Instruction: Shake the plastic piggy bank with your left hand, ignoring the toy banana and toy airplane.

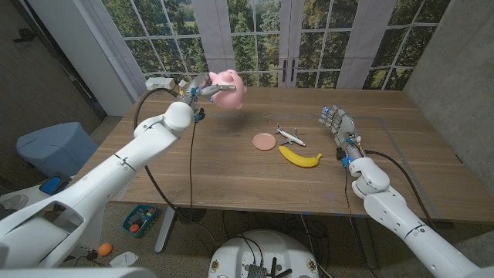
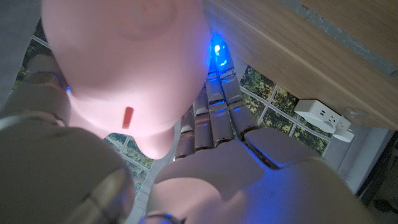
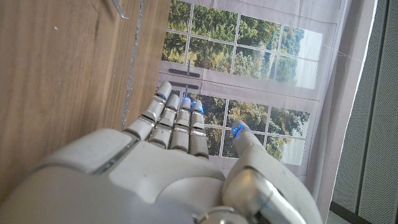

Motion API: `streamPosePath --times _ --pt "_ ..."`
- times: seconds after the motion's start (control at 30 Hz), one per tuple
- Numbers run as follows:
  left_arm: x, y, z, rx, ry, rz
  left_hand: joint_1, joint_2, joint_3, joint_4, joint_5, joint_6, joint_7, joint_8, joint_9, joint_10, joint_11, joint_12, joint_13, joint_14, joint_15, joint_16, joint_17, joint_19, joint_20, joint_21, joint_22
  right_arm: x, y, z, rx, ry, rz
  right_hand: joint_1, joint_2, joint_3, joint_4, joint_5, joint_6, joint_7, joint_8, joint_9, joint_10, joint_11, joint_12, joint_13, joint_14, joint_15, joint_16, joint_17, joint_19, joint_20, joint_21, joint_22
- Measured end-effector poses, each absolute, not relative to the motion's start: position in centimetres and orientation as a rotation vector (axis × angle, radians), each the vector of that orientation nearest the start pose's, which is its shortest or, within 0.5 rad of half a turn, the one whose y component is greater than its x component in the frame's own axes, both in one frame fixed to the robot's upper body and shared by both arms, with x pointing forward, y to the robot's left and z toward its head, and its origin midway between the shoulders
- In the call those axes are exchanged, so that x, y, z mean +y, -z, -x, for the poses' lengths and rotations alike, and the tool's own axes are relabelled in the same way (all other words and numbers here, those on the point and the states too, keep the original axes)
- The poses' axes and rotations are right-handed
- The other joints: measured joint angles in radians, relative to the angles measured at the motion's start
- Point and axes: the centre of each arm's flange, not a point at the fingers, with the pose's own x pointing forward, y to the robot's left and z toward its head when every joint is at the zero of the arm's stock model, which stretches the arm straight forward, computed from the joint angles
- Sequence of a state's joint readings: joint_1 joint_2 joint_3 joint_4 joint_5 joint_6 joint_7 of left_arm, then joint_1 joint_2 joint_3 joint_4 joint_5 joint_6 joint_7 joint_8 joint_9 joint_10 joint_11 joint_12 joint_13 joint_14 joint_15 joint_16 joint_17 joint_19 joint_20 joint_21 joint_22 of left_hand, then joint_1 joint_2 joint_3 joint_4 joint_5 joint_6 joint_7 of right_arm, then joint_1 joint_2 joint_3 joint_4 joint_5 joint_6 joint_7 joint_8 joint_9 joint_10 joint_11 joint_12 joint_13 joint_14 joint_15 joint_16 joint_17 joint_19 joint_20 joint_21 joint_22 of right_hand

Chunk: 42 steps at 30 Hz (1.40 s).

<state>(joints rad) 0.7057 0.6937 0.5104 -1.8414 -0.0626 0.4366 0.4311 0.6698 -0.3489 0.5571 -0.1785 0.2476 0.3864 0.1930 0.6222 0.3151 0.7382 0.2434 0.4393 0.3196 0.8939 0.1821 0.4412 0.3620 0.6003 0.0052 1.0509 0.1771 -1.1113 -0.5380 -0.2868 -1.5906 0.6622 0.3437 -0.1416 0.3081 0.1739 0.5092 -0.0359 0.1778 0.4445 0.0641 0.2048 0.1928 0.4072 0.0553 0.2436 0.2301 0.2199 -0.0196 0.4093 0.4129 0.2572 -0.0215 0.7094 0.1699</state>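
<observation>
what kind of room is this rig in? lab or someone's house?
Looks like a lab or office test room, not certain. A wooden table stands before a curtain printed with tall paned windows and trees, with bare grey walls, a power strip at the table's edge, and a blue bin on the floor.

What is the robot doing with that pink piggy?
The robot's left hand holds the pink piggy bank up in the air, above the far left part of the wooden table. The toy airplane, the toy banana and a small pink disc lie untouched in the middle. Its right hand waits by the table's right side, holding nothing.
</observation>
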Motion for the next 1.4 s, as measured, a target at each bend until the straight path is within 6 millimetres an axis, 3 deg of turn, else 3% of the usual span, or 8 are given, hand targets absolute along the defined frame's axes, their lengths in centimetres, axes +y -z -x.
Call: streamPosePath --times 0.4,0.8,1.1,1.23,1.27,1.4 --pt "24.0 -9.6 -58.1 -0.656 -0.458 -0.643 0.0 0.0 0.0 0.0 0.0 0.0 0.0 0.0 0.0 0.006 0.001 -0.007 0.0 0.006 0.0 0.0 0.0 0.0 0.0 0.001 0.0 -28.8 6.7 -58.8 -0.64 -0.122 -0.159 0.0 0.0 0.0 0.0 0.0 0.0 0.0 0.0 0.0 0.0 0.0 0.0 0.0 0.0 0.0 0.0 0.0 0.0 0.0 -0.009 0.0" --pt "23.9 -9.6 -57.9 -0.657 -0.501 -0.629 0.0 0.0 0.0 0.0 0.0 0.0 0.0 0.0 0.0 0.007 0.0 -0.013 0.001 0.007 0.0 0.0 0.0 0.0 0.0 0.001 0.0 -28.7 6.6 -58.9 -0.639 -0.12 -0.158 0.0 0.0 0.0 0.0 0.0 0.0 0.0 0.0 0.0 0.0 0.0 0.0 0.0 0.0 0.0 0.0 0.0 0.0 0.0 -0.009 0.0" --pt "23.9 -9.5 -58.3 -0.645 -0.456 -0.634 0.0 0.0 0.0 0.0 0.0 0.0 0.0 0.0 0.0 0.007 0.0 -0.015 0.001 0.007 0.0 -0.004 0.0 -0.002 0.002 0.001 0.0 -28.7 6.5 -59.0 -0.64 -0.12 -0.158 0.0 0.0 0.0 0.0 0.0 0.0 0.0 0.0 0.0 0.0 0.0 0.0 0.0 0.0 0.0 0.0 0.0 0.0 0.0 -0.009 0.0" --pt "23.0 -9.5 -58.4 -0.654 -0.377 -0.62 0.0 0.0 0.0 0.0 0.0 0.0 0.0 0.0 0.0 0.007 0.0 -0.015 0.002 0.007 0.0 -0.005 0.001 -0.002 0.002 0.001 0.0 -28.7 6.5 -59.0 -0.64 -0.12 -0.158 0.0 0.0 0.0 0.0 0.0 0.0 0.0 0.0 0.0 0.0 0.0 0.0 0.0 0.0 0.0 0.0 0.0 0.0 0.0 -0.009 0.0" --pt "24.1 -9.9 -58.5 -0.654 -0.387 -0.639 0.0 0.0 0.0 0.0 0.0 0.0 0.0 0.0 0.0 0.007 0.0 -0.015 0.002 0.007 0.0 -0.005 0.001 -0.002 0.002 0.001 0.0 -28.7 6.5 -59.0 -0.639 -0.119 -0.157 0.0 0.0 0.0 0.0 0.0 0.0 0.0 0.0 0.0 0.0 0.0 0.0 0.0 0.0 0.0 0.0 0.0 0.0 0.0 -0.013 0.0" --pt "24.0 -10.1 -58.9 -0.664 -0.288 -0.634 0.0 0.0 0.0 0.0 0.0 0.0 0.0 0.0 0.0 0.007 0.0 -0.019 0.008 0.007 0.0 -0.008 0.001 -0.002 0.002 0.001 0.0 -28.8 6.7 -59.0 -0.637 -0.118 -0.158 0.0 0.0 0.0 0.0 0.0 0.0 0.0 0.0 0.0 0.0 0.0 0.0 0.0 0.0 0.0 0.0 0.0 0.0 0.0 -0.014 0.0"
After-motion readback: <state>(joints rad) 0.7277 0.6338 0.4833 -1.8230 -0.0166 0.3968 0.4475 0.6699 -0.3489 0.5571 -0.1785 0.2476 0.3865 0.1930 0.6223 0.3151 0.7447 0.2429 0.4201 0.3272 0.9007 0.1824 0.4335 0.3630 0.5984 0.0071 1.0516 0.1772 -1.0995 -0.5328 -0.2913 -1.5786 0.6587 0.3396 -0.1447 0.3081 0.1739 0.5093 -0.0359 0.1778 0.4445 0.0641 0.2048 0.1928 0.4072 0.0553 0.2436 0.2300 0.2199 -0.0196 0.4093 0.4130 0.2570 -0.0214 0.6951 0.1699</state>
